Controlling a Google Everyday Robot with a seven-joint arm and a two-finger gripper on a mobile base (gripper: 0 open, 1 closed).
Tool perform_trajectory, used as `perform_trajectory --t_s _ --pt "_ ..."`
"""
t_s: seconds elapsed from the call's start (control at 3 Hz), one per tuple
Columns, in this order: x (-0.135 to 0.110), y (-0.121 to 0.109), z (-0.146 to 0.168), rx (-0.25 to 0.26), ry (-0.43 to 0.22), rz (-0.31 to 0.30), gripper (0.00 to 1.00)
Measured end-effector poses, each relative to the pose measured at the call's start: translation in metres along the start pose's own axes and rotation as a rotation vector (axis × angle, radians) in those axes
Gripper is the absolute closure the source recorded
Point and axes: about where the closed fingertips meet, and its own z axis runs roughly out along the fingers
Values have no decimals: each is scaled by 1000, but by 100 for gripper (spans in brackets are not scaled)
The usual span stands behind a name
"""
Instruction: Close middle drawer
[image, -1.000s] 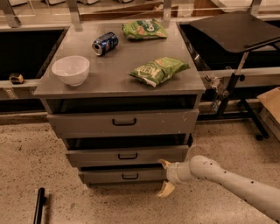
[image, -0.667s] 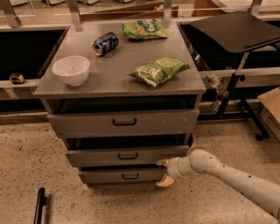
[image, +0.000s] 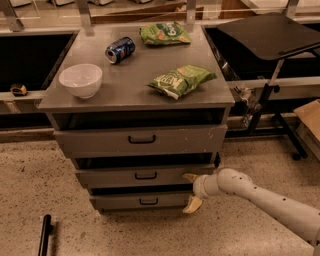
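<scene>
The gripper (image: 191, 191) has crept a little closer to the cabinet (image: 135, 95) than it was a moment ago. Now it sits right at the front of the cabinet, near the right corner, at the right end of the middle drawer (image: 115, 176). The drawer itself looks like it has moved in a little. There is a dark gap above it still, so it is open a little. I think the push is only just starting, and nearly all the job is left to do.

The jaws are spread wide apart and hold nothing. One finger (image: 190, 177) points up and looks to be touching the drawer's front. The other points down, in front of the bottom drawer (image: 142, 201).

The middle drawer is the second of three fronts on the cabinet, under the top drawer (image: 100, 141) (that one sticks out too, even more). Its flat front with the small black handle (image: 145, 175) faces out of the cabinet, toward me. Its long side runs left to right across the cabinet. It slides in and out, so a push straight back into the cabinet should shut it. Pushing at just one end might make it go in crooked.
</scene>
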Motion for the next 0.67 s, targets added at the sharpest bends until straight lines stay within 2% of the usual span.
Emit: perform_trajectory --t_s 0.33,0.67 --pt "0 0 0 0 0 0 0" --pt "0 1 0 0 0 0 0"
